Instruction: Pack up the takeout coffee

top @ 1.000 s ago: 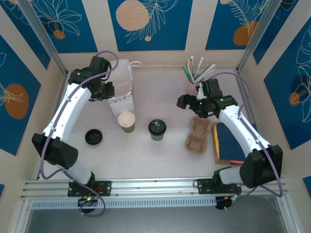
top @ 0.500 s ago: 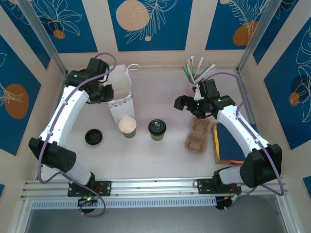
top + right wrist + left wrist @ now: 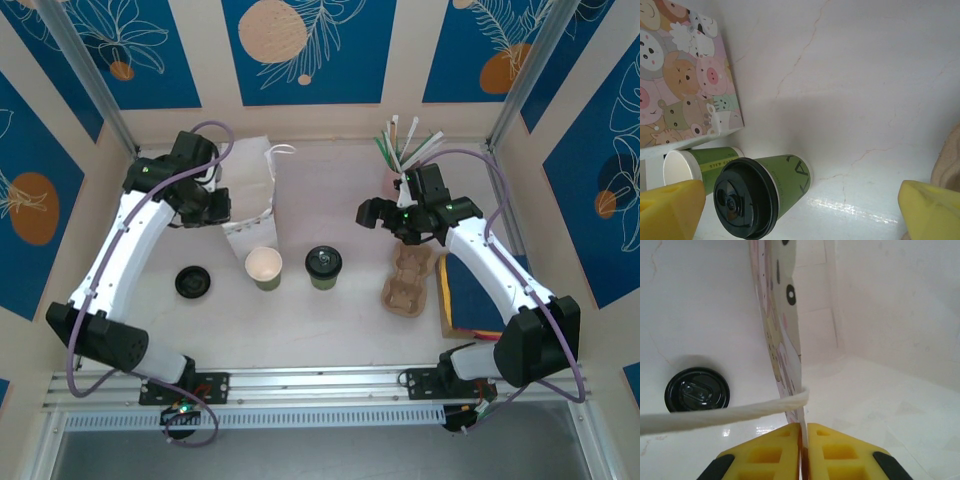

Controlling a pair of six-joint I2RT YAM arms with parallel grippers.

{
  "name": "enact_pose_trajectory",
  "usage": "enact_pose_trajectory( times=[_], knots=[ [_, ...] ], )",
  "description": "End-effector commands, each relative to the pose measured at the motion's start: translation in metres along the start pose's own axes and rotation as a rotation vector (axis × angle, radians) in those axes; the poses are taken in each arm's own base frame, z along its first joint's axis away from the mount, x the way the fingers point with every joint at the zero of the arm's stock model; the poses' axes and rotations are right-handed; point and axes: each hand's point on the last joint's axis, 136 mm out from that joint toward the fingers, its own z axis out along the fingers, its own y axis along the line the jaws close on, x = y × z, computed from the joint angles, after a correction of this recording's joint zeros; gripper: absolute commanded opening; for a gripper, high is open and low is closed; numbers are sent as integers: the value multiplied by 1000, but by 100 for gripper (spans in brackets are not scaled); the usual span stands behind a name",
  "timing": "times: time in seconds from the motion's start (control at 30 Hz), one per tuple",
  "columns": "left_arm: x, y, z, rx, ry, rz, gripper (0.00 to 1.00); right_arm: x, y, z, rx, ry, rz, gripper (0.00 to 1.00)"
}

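Observation:
The takeout coffee (image 3: 323, 266), a green cup with a black lid, stands upright mid-table; in the right wrist view the takeout coffee (image 3: 760, 195) sits low and left of centre. My right gripper (image 3: 388, 222) hangs open above and right of it, its yellow fingertips (image 3: 672, 207) wide apart around empty space (image 3: 801, 202). A lidless green cup (image 3: 263, 267) stands just left of the coffee. Behind that stands the white cartoon-print gift bag (image 3: 250, 200), upright. My left gripper (image 3: 220, 205) is shut on the bag's left wall (image 3: 777, 330), fingers (image 3: 770, 450) pinching its top edge.
A loose black lid (image 3: 192, 282) lies left of the cups, also under the bag's rope handle (image 3: 715, 415). A cardboard cup carrier (image 3: 408, 278) and a dark blue stack (image 3: 475, 295) lie at right. A holder of straws (image 3: 400, 160) stands at the back.
My left arm has moved a little nearer, drawing the bag's wall with it. The right gripper has edged slightly left. The lidless cup has shifted a little nearer; the coffee and loose lid are unmoved.

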Motion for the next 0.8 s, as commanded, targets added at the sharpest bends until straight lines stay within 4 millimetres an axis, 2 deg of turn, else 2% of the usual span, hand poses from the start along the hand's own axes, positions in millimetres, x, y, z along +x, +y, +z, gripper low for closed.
enact_pose_trajectory(
  times=[0.0,0.27,0.77],
  knots=[
    [19,-2,-8,27,46,24,11,6,5,2,-10,28,-2,99],
    [28,-2,-17,42,48,19,11,12,9,5,-8,42,-11,99],
    [59,-5,-27,114,94,28,11,21,13,5,-3,56,-30,99]
  ],
)
